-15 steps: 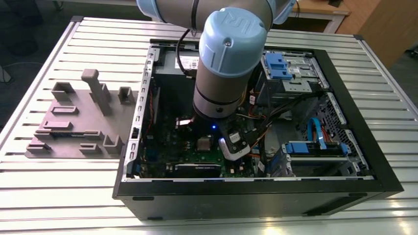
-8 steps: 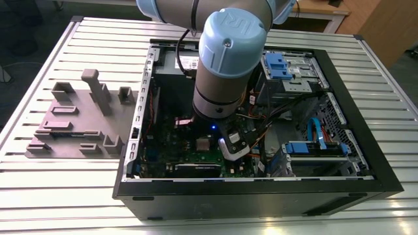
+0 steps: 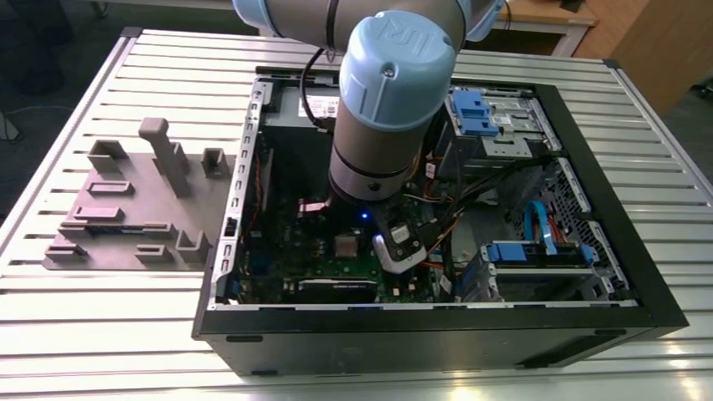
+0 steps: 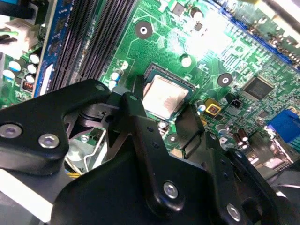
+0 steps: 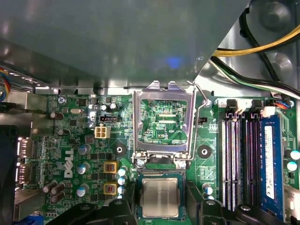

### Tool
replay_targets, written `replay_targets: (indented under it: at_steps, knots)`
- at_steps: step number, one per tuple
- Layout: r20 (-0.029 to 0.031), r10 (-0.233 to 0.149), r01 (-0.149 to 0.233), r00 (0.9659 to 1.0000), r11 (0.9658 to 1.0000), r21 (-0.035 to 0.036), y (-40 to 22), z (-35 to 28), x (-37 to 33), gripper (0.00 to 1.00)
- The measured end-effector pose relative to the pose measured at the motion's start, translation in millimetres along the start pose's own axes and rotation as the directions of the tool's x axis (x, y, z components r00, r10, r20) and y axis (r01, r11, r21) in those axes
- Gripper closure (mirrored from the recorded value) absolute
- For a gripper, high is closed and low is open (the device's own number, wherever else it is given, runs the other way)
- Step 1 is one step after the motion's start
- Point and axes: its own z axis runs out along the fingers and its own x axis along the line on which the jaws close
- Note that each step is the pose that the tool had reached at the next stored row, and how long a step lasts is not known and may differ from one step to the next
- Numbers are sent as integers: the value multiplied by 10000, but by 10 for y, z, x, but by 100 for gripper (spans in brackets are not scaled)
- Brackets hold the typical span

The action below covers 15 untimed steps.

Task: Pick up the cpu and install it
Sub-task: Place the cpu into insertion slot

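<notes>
Fingers (image 4: 140, 126): spread and gripping nothing, one on either side of the cpu.
Cpu (image 5: 159, 197): lay flat in the socket (image 5: 159, 175) on the motherboard (image 5: 75, 140), inside the case (image 3: 446, 334).
Frame (image 5: 163, 119): stood flipped open just beyond the socket.
Done: the cpu looked picked up and seated.
Left: the frame was not yet closed over it.

A slatted metal table (image 3: 100, 351) stands with wooden furniture (image 3: 652, 42) behind it.
</notes>
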Motion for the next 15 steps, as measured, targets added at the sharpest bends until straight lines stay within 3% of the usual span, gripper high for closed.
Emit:
replay_targets:
  at_steps: [6, 7, 15]
  knots:
    - [0, -1, 1, 10000, 10000, 5, -1, 2, -1, 48]
    - [-1, 0, 0, 10000, 10000, 5, -1, 3, -1, 54]
    - [-2, 2, -2, 10000, 10000, 15, -3, 26, -4, 54]
